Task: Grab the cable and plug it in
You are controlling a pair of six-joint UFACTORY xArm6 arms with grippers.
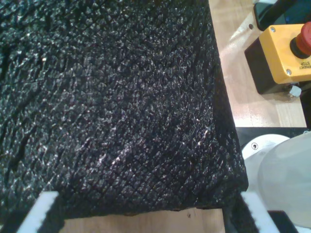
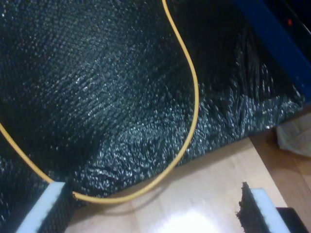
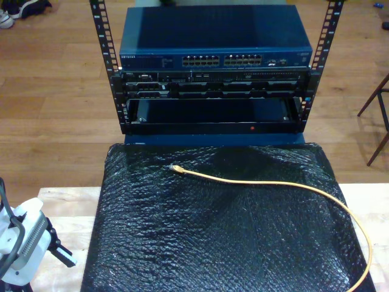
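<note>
On black bubble-wrap mat [image 3: 206, 243], yellow network cable [image 3: 273, 182] lies loose, plug end [image 3: 175, 168] near switch rack [image 3: 213, 61]. My first gripper [image 1: 150, 213] and my second gripper [image 2: 155, 208]: jaws spread, nothing held.

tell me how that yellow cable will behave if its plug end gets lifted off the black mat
Probably floppy: the cable lies in loose curves across the black mat, so the rest would likely sag and trail. It looks thin and light, so it may slip between pads. Its plug looks small, possibly fragile.
</note>
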